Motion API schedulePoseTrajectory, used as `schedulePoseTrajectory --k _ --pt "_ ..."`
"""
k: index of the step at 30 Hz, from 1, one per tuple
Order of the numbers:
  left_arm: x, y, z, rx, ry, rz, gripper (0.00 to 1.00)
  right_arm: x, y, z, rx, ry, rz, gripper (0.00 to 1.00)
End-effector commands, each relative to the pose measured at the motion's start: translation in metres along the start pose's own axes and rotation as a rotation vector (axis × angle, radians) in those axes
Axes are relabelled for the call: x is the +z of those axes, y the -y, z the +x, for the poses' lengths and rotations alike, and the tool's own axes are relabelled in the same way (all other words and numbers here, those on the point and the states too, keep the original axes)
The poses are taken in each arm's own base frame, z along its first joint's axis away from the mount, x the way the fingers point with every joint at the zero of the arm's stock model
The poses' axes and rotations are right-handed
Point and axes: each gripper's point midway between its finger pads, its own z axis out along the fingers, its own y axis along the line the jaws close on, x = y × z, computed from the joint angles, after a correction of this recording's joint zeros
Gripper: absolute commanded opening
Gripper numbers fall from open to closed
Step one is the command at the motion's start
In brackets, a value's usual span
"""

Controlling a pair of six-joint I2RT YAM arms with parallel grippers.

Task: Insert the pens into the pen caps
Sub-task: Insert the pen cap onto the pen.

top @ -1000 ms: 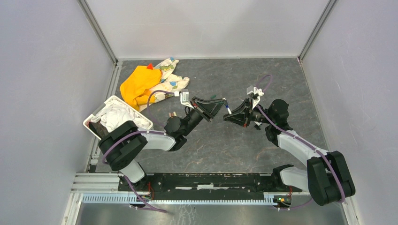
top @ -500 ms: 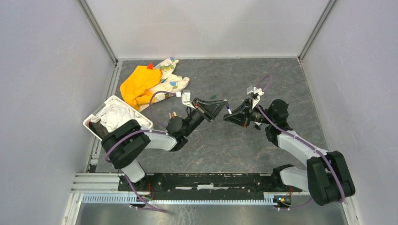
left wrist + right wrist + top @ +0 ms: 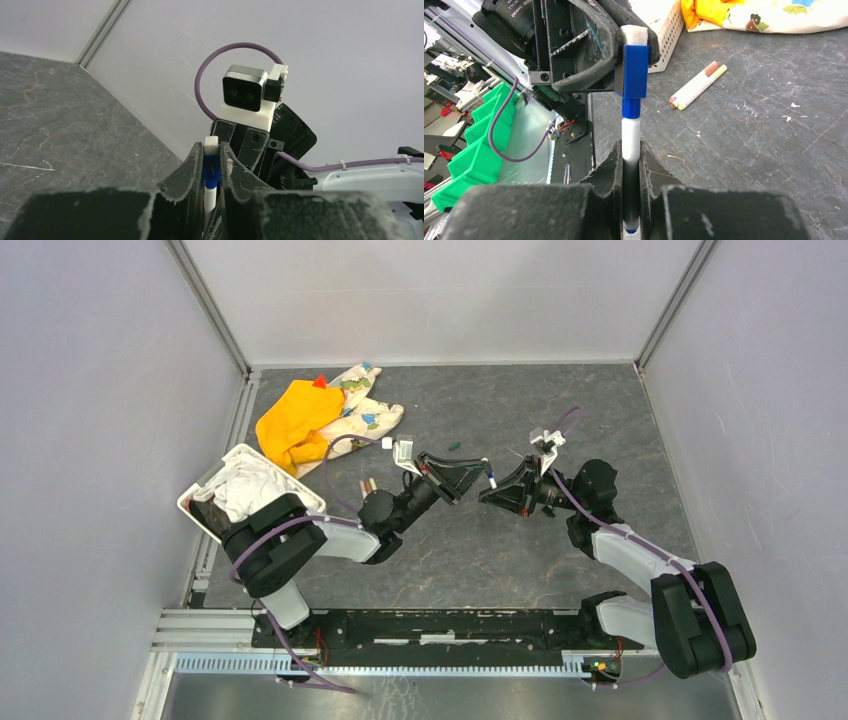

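Observation:
A blue pen cap [image 3: 634, 70] with a white end sits pinched in my left gripper [image 3: 212, 150], which is shut on it. A white-barrelled pen [image 3: 630, 142] is clamped in my right gripper [image 3: 630, 160], and its blue collar enters the cap's mouth. From the top view the two grippers meet tip to tip over mid-table, left gripper [image 3: 478, 470] and right gripper [image 3: 497, 490], with the pen and cap [image 3: 491, 480] between them. Two more pens [image 3: 367, 484] lie side by side on the table, also visible as pens [image 3: 696, 87] in the right wrist view. A small dark green cap [image 3: 453, 447] lies behind the left gripper.
A white basket [image 3: 205, 502] holding white cloth stands at the left. Behind it lie an orange cloth [image 3: 295, 420] and a patterned cloth [image 3: 365, 410]. The table's surface is dark stone grey, with grey walls on three sides. Green bins [image 3: 484, 145] sit beyond the table's near edge.
Both grippers have drifted slightly and stayed tip to tip; each keeps its grip.

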Motion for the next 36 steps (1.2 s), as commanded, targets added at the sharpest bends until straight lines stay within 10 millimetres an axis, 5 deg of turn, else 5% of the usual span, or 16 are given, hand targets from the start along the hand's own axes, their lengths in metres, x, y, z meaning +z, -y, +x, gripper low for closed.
schedulePoseTrajectory --k 1,22,30,36 --pt "-0.001 0.039 -0.005 0.02 0.029 0.165 0.06 0.002 -0.012 -0.032 -0.176 0.082 -0.036 0.0" --pt "-0.007 0.048 -0.031 0.016 0.088 0.127 0.57 0.002 -0.01 -0.028 -0.196 0.065 -0.036 0.0" --pt "-0.003 0.032 -0.019 0.134 -0.074 0.046 0.97 0.003 -0.012 -0.026 -0.198 0.056 -0.05 0.0" --pt "0.013 0.02 -0.022 0.138 -0.161 0.006 1.0 0.003 -0.014 -0.026 -0.201 0.05 -0.062 0.0"
